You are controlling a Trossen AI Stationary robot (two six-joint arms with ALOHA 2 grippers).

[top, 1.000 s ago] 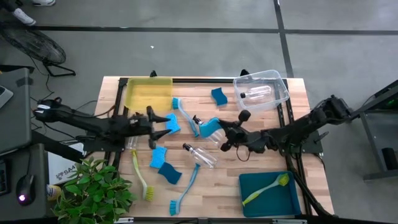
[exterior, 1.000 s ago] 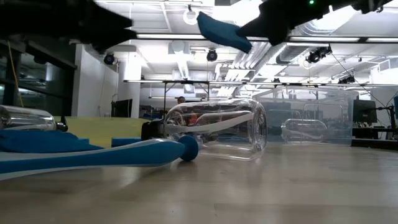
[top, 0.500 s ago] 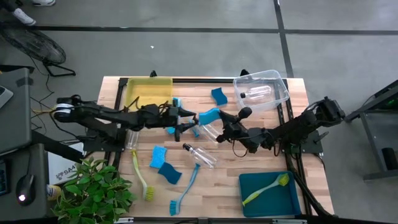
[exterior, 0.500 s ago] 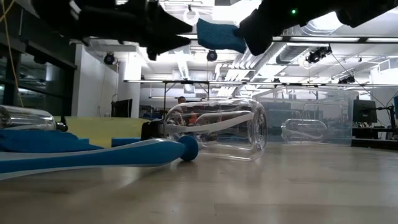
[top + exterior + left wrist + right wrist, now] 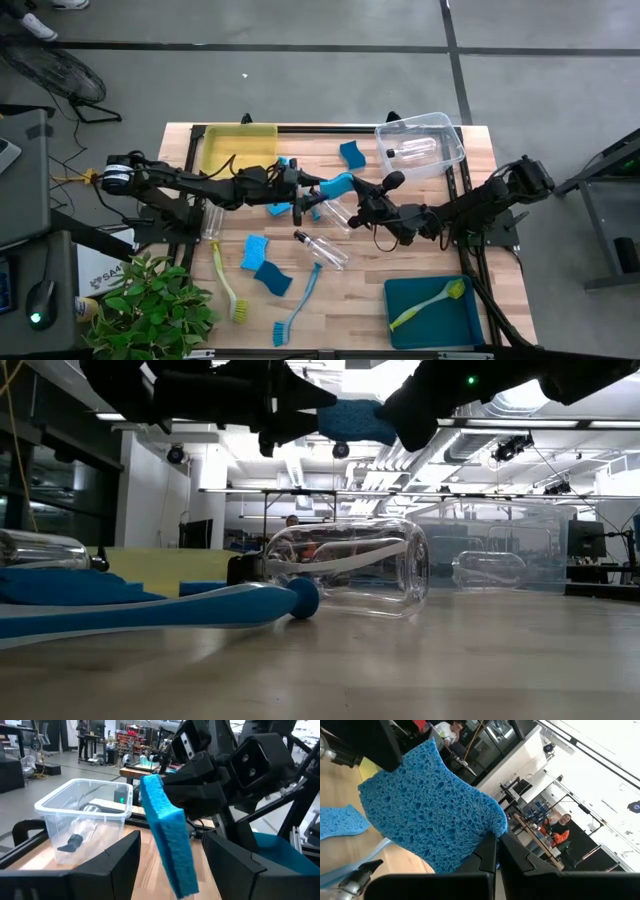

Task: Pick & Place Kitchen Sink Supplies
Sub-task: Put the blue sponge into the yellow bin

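You're mid-handover: right end effector (image 5: 352,191) clamps the blue sponge (image 5: 337,184); left end effector (image 5: 303,195), fingers apart, must close on it.

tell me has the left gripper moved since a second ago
Yes. In the high view the left gripper has reached rightward, from just below the yellow bin out to the blue sponge that the right gripper holds up over the table's middle.
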